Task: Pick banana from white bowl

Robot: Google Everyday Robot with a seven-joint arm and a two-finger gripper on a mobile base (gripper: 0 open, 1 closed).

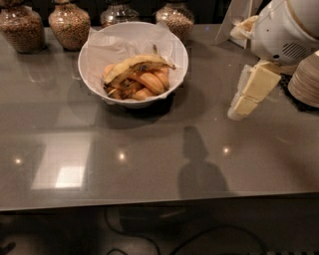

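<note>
— What is seen nearest, toward the bottom of the frame?

— The front edge of a grey table (149, 169) is seen. A bright light patch (65, 177) is reflected in its glossy top at lower left. A dark shadow (199, 169) is cast on it just right of centre.

— And where is the gripper found?

— The gripper (241, 104) is found at middle right, angled down toward the lower left, with its tip well above the tabletop. The table is not touched. Whether the gripper is spread or pressed together cannot be told. Nothing is seen to be held in it. It is carried by a white arm (284, 30) that enters from the upper right corner.

— Where is the banana placed?

— The banana (134, 64) is laid inside the white bowl (97, 47), left of centre in the upper part of the frame and well apart from the gripper. It is draped across the top of a heap of orange pieces (149, 82), with its thin stem pointed to the right. The bowl is lined with crinkled white paper (112, 47).

— What is set farther back?

— Four jars (70, 25) filled with brown grains are lined up along the top edge, behind the bowl. Stacked bowls (305, 82) are cut off by the right edge, and a white stand (234, 15) is seen at upper right.
</note>
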